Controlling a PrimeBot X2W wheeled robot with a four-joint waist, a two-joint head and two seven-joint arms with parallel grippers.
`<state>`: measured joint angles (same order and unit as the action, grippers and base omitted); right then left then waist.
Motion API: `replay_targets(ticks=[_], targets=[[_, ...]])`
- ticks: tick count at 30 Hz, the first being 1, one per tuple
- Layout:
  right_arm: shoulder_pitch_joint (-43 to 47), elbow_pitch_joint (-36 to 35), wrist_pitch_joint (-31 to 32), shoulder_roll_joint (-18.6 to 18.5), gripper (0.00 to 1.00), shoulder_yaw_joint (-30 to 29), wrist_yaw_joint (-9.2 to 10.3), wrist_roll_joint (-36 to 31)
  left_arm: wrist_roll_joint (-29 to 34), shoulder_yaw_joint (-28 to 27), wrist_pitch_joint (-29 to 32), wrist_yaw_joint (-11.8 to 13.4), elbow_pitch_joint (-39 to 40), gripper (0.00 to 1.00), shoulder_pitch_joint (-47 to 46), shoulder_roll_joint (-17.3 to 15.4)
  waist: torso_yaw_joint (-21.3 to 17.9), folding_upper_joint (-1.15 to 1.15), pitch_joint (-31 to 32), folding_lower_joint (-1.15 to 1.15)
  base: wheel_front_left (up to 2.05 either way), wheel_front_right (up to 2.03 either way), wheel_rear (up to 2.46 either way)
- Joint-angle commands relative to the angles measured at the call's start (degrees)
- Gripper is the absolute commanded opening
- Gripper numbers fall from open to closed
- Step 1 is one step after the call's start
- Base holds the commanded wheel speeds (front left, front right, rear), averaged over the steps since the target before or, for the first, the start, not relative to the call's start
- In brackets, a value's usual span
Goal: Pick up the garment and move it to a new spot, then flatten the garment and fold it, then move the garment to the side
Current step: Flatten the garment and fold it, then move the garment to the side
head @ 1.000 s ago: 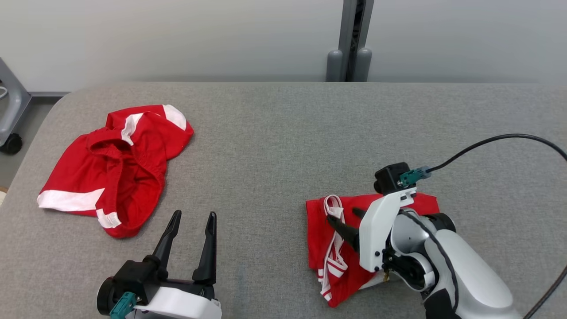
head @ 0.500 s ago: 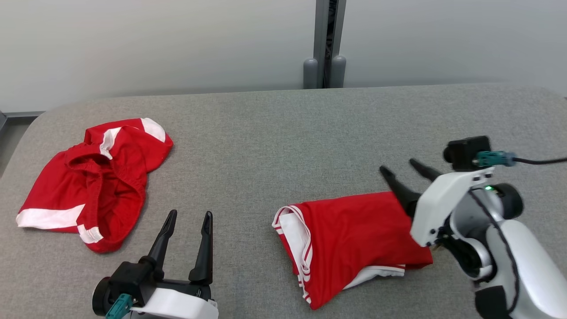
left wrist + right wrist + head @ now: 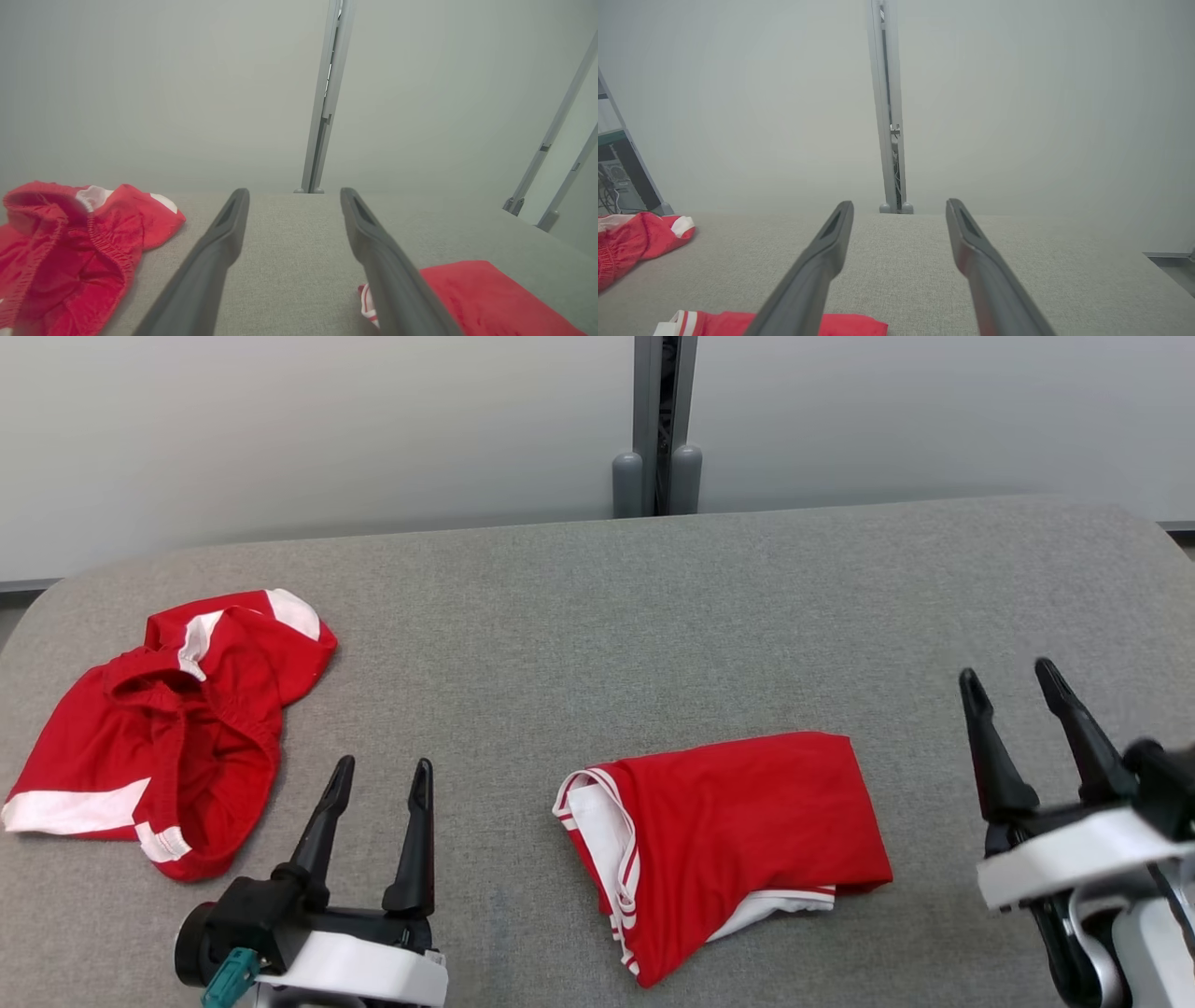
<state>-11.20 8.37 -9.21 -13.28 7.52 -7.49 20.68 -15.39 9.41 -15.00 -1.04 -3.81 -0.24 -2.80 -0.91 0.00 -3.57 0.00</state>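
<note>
Where grey fabric-covered table (image 3: 597,597) spans scene: crumpled red garment with white bands (image 3: 159,728) lies near left edge. Folded red garment with white trim (image 3: 738,840) lies flat at front centre, between both grippers, touching neither. Left gripper (image 3: 385,763), right gripper (image 3: 1005,669): fingers spread, holding nothing.

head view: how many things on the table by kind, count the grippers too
garments: 2 (crumpled garment, folded garment)
grippers: 2 (left gripper, right gripper), both open and empty
total: 4
</note>
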Motion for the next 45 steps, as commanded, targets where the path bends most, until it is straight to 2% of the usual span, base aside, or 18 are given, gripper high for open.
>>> replay_targets(ticks=[1, 5, 11, 16, 34, 37, 40, 45], targets=[[1.26, 0.30, -1.88, 0.25, 1.00, -0.63, -0.03, 0.54, 0.42, -0.38, -0.20, -0.32, 0.45, 1.00, -0.51, -0.22, -0.16, 0.00, 0.04, 0.00, 0.00, 0.00, 0.00], [5.43, -0.12, -5.58, 1.56, 1.00, -1.65, -0.03, 0.07, 0.28, -0.92, -0.20, -0.05, 1.69, 1.00, 0.29, -0.22, -0.46, 0.00, 0.29, 0.00, 0.00, 0.00, 0.00], [11.73, -5.51, -6.08, 5.28, 1.00, -4.69, -0.03, -1.72, 0.22, -1.39, -0.20, 0.43, 2.93, 1.00, 1.61, -0.22, -0.61, 0.00, 0.88, 0.00, 0.00, 0.00, 0.00], [15.15, -7.89, -6.10, 7.19, 1.00, -5.00, -0.03, -2.82, 0.51, -1.55, -0.20, 0.61, 3.54, 1.00, 2.80, -0.22, -0.72, 0.00, 1.44, 0.00, 0.00, 0.00, 0.00], [16.05, -9.36, -6.08, 7.82, 1.00, -6.32, -0.03, -2.51, 0.60, -1.20, -0.20, 0.14, 3.81, 1.00, 4.07, -0.22, -0.18, 0.00, 2.00, 0.00, 0.00, 0.00, 0.00], [15.58, -7.33, -6.07, 7.39, 1.00, -6.41, -0.03, -0.76, 0.51, -1.01, -0.20, -0.02, 3.67, 1.00, 3.95, -0.22, -0.20, 0.00, 1.84, 0.00, 0.00, 0.00, 0.00], [14.29, 0.15, -6.07, 5.85, 1.00, -5.65, -0.03, 2.83, 0.43, -0.63, -0.20, -0.17, 3.36, 1.00, 3.63, -0.22, -0.11, 0.00, 1.66, 0.00, 0.00, 0.00, 0.00], [8.53, 10.24, 1.07, 2.83, 1.00, -2.27, -0.03, 12.79, 0.57, 0.05, -0.20, -0.48, 2.22, 1.00, 3.07, -0.24, 0.07, 0.00, 0.85, 0.00, 0.00, 0.00, 0.00]])
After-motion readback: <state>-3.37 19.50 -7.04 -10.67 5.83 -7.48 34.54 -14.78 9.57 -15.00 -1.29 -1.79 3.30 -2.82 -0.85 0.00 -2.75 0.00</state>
